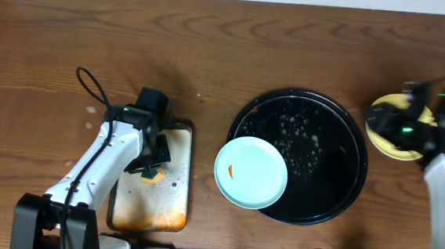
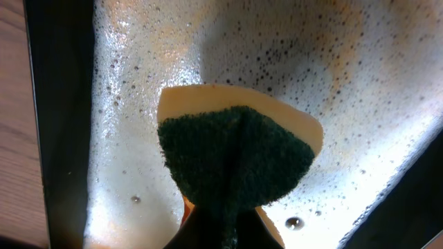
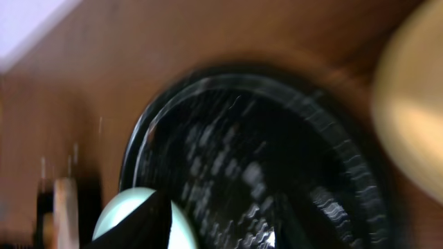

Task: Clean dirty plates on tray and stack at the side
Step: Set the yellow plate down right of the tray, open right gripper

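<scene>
The blue plate (image 1: 250,172) lay on the left side of the tray (image 1: 337,164), sticking out over the rim. It had a small orange smear. The rest of the tray was wet and spotty. The yellow plate (image 1: 393,148) sat on the surface (image 1: 212,45) just beside the tray's right edge, partly hidden under the right claw (image 1: 391,121). That claw's view was blurry, but the claw was partly open. The left claw (image 1: 150,165) was clamped on a sponge (image 2: 235,159) over the soapy pan (image 1: 173,207), left of the tray.
</scene>
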Controlling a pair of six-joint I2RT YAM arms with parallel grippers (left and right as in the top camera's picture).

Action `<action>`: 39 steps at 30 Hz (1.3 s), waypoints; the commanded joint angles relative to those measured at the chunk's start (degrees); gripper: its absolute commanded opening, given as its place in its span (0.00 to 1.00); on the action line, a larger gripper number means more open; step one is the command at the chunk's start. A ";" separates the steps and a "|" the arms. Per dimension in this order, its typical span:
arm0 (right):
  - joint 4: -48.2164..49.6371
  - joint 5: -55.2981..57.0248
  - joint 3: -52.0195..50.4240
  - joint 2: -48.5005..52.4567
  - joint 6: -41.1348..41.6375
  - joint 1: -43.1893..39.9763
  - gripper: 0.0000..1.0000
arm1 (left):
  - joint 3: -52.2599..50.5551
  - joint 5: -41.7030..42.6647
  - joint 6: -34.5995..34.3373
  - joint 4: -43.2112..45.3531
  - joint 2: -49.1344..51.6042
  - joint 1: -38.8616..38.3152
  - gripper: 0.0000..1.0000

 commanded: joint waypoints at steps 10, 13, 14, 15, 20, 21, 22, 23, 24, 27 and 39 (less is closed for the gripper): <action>-8.39 14.36 -3.10 8.02 -7.28 28.96 0.50 | -0.61 -0.28 4.90 1.57 -1.09 0.17 0.08; -7.41 15.76 -3.34 12.22 -7.13 31.06 0.45 | -0.61 -0.26 4.87 1.57 -1.09 0.17 0.08; -7.17 15.74 -3.34 13.29 -7.10 31.34 0.44 | -0.61 -0.26 4.87 1.57 -1.09 0.17 0.08; -7.08 15.32 -3.34 14.19 -7.04 31.56 0.42 | -0.61 -0.28 4.87 1.60 -1.09 0.17 0.08; -7.23 14.69 -3.41 18.21 -7.10 32.94 0.40 | -0.61 -0.26 4.87 1.60 -1.09 0.17 0.08; -7.04 14.67 -3.43 18.71 -7.10 33.05 0.38 | -0.61 -0.26 4.85 1.60 -1.09 0.17 0.08; -6.97 14.62 -3.41 18.91 -7.08 33.05 0.34 | -0.61 -0.26 4.85 1.60 -1.09 0.17 0.08; -6.82 14.23 -3.41 19.17 -7.08 33.05 0.30 | -0.61 -0.26 4.87 1.60 -1.09 0.17 0.08; -6.78 13.33 -3.41 19.19 -7.10 33.05 0.28 | -0.61 -0.26 4.87 1.60 -1.09 0.17 0.08; -6.84 9.94 -3.43 19.19 -7.10 33.59 0.24 | -0.61 -0.26 4.85 1.62 -1.09 0.17 0.08; -2.62 21.09 -6.27 18.91 0.26 34.88 0.01 | -0.61 -0.28 4.85 1.60 -1.09 0.17 0.08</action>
